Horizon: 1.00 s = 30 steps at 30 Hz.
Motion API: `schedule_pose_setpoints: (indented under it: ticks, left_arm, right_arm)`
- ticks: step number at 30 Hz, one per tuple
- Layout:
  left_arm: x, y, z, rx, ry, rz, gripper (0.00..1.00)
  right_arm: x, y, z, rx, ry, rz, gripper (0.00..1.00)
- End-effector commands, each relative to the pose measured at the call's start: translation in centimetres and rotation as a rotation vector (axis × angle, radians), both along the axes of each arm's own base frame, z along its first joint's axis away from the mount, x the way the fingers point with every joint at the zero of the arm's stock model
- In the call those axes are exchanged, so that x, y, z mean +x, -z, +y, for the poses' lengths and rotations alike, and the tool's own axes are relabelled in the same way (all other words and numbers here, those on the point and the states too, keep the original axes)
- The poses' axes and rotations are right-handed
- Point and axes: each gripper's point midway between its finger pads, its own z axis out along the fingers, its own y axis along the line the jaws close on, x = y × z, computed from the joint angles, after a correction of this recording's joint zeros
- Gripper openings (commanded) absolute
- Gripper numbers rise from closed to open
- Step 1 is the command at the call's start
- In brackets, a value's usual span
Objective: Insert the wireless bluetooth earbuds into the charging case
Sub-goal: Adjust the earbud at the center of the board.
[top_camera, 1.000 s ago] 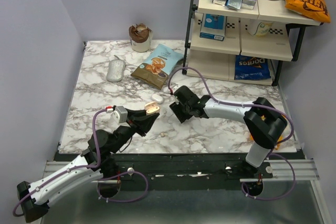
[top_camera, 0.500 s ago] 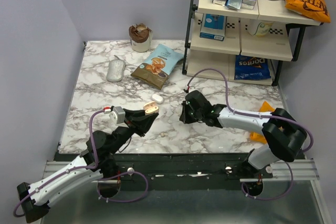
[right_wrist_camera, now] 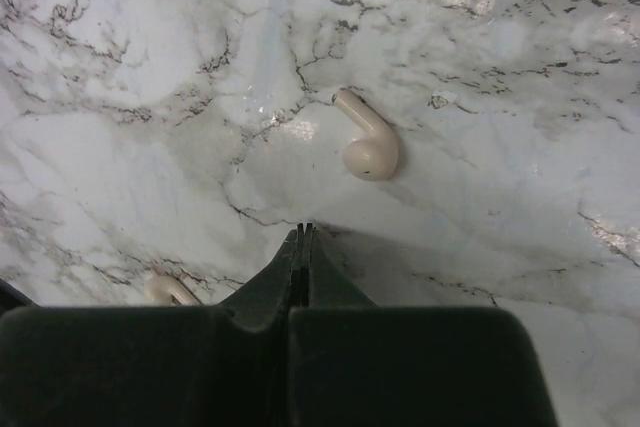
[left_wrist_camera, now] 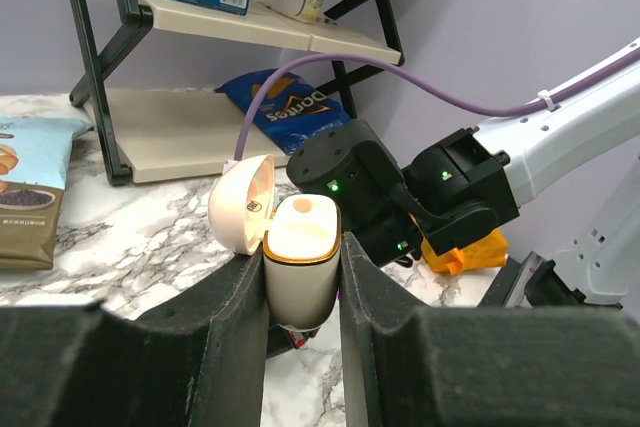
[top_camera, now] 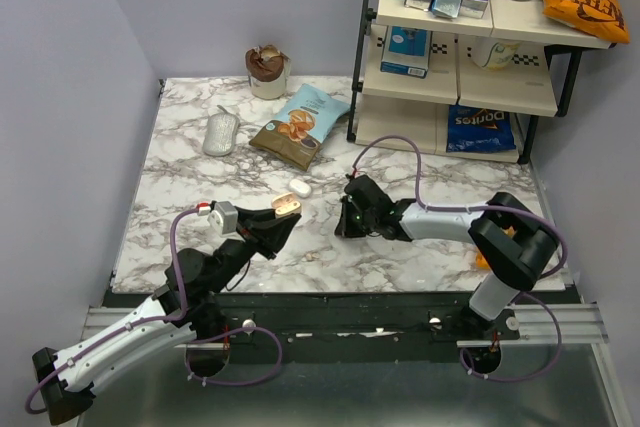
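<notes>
**Earbuds both loose on the table, case held open and waiting**

Table (top_camera: 200,197): marble top, rack (top_camera: 450,97) at the far right corner.

Right arm (top_camera: 440,217): reaches in low from the right, wrist pitched down at the slab near mid-table.

Left arm (top_camera: 210,267): angled up from the near left, holding its load off the table.

Left gripper (left_wrist_camera: 302,262): clamped on the sides of the case (left_wrist_camera: 300,237). The case is upright with its lid (left_wrist_camera: 243,209) swung back to the left, and a well shows in its top.

Right gripper (right_wrist_camera: 302,237): fingers pressed flat together, nothing between them, tips close over bare marble.

Earbuds: one (right_wrist_camera: 365,147) lies on its side just beyond the tips and a little right, not touching them. The second (right_wrist_camera: 168,289) is on the table at the left of the fingers, half hidden by them. Neither is in the case.

Step, as I read it: pick-up of the first earbud, not yet made.

Next move calls for:
- spreading the fingers
- shifting forward and right to straddle the nearer bud
- pinching it across the body
- carrying it to the open well, stem down

It is small and smooth, so it is likely to skid if nudged.

Against a second ago:
- The right fingers were spread; they are now shut on nothing.
- The right arm swung out to the right, then came back; the gripper now sits a little nearer than a second ago.
- Left arm and case are unchanged.
</notes>
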Motion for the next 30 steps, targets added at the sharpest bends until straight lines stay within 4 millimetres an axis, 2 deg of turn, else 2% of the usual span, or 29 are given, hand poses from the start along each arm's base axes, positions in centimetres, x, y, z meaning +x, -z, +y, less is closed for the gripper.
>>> schedule_pose_setpoints:
  ticks: [1,9,21,26,27,28,29,30]
  left_arm:
    - [0.1,-0.6,0.6,-0.023,-0.028,0.013,0.0]
    - [0.4,0.0,0.6,-0.004,-0.039,0.021,0.0]
    - [0.7,0.3,0.4,0.006,-0.046,0.028,0.0]
    - [0.8,0.5,0.4,0.013,-0.052,0.032,0.0]
    - [0.9,0.6,0.4,0.016,-0.054,0.033,0.0]
    - [0.9,0.6,0.4,0.018,-0.056,0.034,0.0]
    - [0.9,0.5,0.5,0.016,-0.06,0.036,0.0]
    - [0.9,0.5,0.5,0.017,-0.062,0.035,0.0]
  right_arm:
    - [2.6,0.3,-1.4,-0.025,0.102,-0.043,0.01]
    - [4.6,1.1,-3.5,-0.063,0.148,-0.047,0.01]
    - [7.6,1.0,-4.1,-0.091,0.149,-0.088,0.01]
    - [8.8,0.4,-3.5,-0.102,0.128,-0.105,0.01]
    - [9.3,0.1,-3.7,-0.109,0.142,-0.121,0.01]
    - [8.9,0.3,-4.4,-0.138,0.148,-0.105,0.01]
    - [8.8,0.1,-4.8,-0.146,0.16,-0.112,0.06]
    - [9.1,-1.0,-5.2,-0.147,0.184,-0.141,0.1]
